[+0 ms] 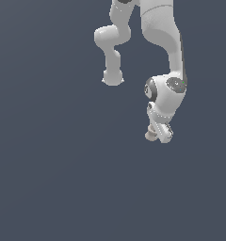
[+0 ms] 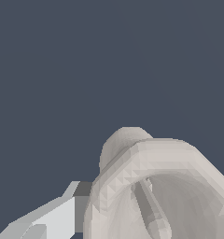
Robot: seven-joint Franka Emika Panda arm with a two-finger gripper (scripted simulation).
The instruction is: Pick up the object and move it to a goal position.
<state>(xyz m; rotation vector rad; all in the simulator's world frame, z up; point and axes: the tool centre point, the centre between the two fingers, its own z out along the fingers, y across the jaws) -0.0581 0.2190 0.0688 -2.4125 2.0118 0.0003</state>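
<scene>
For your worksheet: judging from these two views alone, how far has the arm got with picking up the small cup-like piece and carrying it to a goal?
Done: the gripper has reached the cup-like piece, which sits at its fingertips. In hand: the wrist view shows the piece filling the lower right of the frame against one white finger, so a grasp looks likely, though the closure itself is hidden. Left: carrying it to the goal; no goal marker is visible.
</scene>
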